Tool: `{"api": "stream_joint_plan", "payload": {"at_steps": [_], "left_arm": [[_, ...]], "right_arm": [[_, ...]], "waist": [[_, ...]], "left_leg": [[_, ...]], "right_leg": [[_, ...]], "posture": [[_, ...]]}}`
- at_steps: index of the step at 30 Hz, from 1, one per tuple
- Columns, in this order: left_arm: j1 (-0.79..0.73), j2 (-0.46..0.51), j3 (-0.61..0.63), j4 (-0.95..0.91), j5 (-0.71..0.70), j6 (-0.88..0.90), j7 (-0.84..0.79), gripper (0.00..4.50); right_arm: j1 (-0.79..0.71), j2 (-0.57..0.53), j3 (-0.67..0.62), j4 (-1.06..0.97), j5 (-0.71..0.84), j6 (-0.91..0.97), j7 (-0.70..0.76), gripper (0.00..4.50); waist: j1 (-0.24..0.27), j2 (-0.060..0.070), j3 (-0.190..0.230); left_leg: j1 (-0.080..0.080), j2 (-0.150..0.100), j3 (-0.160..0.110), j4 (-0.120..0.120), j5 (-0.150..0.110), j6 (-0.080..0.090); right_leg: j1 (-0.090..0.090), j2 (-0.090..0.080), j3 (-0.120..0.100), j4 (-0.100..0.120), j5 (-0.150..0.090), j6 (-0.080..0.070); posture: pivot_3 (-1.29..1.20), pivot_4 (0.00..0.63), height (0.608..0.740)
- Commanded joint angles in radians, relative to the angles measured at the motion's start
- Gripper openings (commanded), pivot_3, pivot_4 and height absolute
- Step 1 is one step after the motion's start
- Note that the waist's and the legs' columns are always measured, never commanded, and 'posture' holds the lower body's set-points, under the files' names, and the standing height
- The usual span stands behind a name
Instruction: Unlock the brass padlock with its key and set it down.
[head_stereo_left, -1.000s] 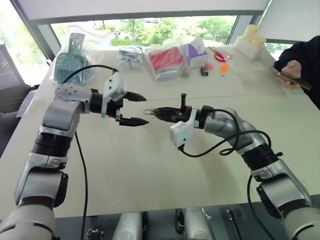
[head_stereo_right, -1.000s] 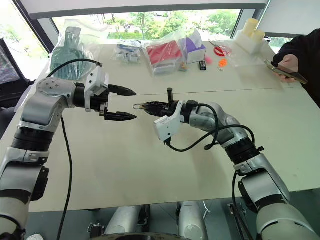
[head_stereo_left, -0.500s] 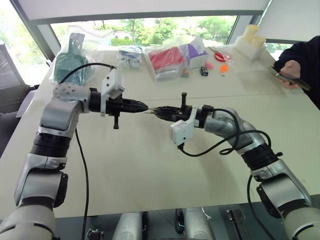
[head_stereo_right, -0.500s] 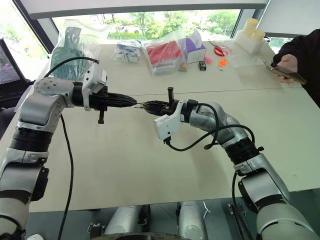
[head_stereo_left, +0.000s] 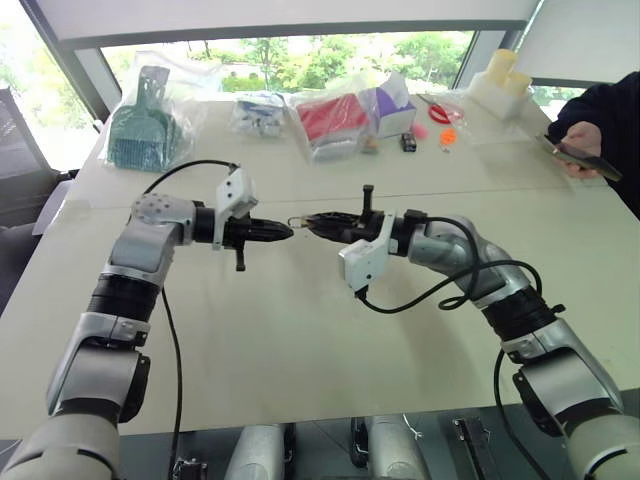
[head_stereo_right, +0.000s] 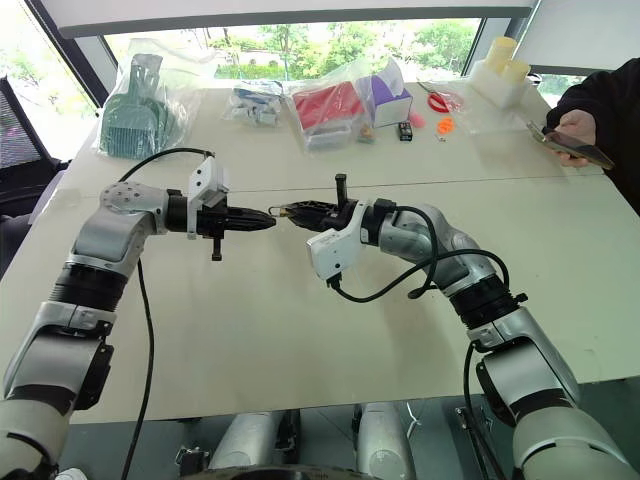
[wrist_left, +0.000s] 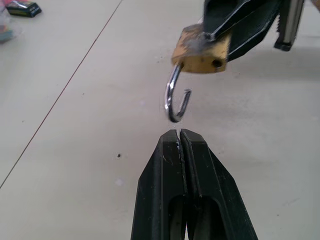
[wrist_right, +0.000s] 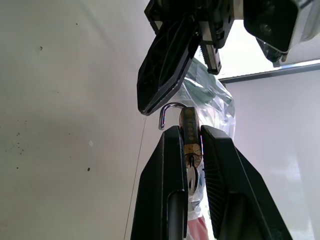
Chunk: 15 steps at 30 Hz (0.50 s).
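- Holding brass padlock (wrist_left: 201, 49) clamped in right gripper (wrist_right: 191, 145), shackle swung free, above table (head_stereo_left: 300, 340) centre.
- Left gripper (wrist_left: 181, 145) fingers pressed together, empty; key not discernible.
- Lower gently, then release.

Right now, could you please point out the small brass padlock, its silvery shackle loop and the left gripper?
brass padlock (wrist_left: 200, 50), left wrist view, body face.
shackle (wrist_left: 172, 95), left wrist view, curved leg.
left gripper (wrist_left: 180, 136), left wrist view, closed fingertips.

Head stereo pair overlooking table (head_stereo_left: 300, 330); wrist views close, sharing padlock (wrist_left: 201, 49).
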Motion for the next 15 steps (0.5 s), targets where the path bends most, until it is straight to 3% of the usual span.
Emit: {"api": "stream_joint_plan", "payload": {"at_steps": [1,15], "left_arm": [[-0.045,-0.012,0.043,0.014,-0.015,-0.018,0.02,0.02],[0.084,0.107,0.0,-0.172,-0.034,0.09,-0.14,0.02]], "right_arm": [[-0.009,0.008,-0.018,-0.051,0.025,0.003,0.006,0.0],[-0.014,0.015,-0.023,-0.049,0.022,0.011,0.009,0.0]], "waist": [[0.001,0.0,0.0],[0.003,0.0,0.0]], "left_leg": [[0.0,0.0,0.0,0.0,0.0,0.0],[0.001,0.0,0.0,0.0,-0.001,0.002]], "right_leg": [[0.0,0.0,0.0,0.0,0.0,0.0],[0.0,0.0,0.0,0.001,0.0,0.0]], "posture": [[0.0,0.15,0.74],[0.0,0.15,0.74]]}}
